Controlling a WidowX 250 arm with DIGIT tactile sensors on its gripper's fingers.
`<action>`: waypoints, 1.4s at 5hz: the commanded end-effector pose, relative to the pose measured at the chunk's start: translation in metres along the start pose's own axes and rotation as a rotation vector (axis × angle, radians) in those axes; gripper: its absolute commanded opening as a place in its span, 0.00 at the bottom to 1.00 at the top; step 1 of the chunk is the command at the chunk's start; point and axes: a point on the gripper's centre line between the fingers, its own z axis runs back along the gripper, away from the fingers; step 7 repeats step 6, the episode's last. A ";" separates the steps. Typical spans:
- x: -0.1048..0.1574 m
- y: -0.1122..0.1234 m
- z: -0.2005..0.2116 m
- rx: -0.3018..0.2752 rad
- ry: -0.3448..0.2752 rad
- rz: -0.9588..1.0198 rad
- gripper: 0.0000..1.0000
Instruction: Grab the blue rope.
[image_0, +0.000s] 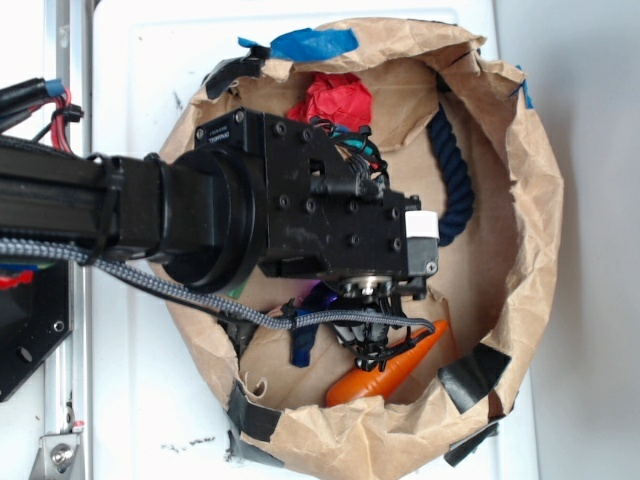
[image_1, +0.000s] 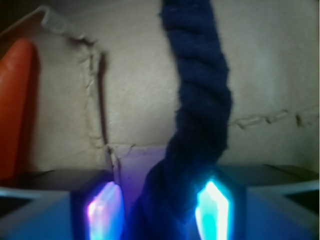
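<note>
The blue rope (image_1: 202, 95) is a thick dark navy twisted cord lying on the brown paper floor. In the wrist view it runs from the top down between my two lit fingers. My gripper (image_1: 160, 210) is open and straddles the rope. The right pad (image_1: 214, 210) is against the rope, and a strip of paper shows between the rope and the left pad (image_1: 106, 210). In the exterior view the rope (image_0: 455, 170) curves along the right inner wall, and its lower part is hidden under the black arm (image_0: 330, 215), while my fingers show just below it.
An orange carrot (image_0: 385, 375) lies at the front of the crumpled paper basin (image_0: 535, 200); it also shows at the left of the wrist view (image_1: 15, 100). A red cloth (image_0: 335, 98) lies at the back. Blue tape (image_0: 315, 43) and black tape (image_0: 470, 375) sit on the rim.
</note>
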 end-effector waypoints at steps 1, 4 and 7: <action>0.005 0.008 0.036 0.012 -0.073 -0.005 0.00; 0.028 0.042 0.180 -0.095 -0.131 0.056 0.00; 0.041 0.045 0.177 -0.040 -0.160 0.036 0.00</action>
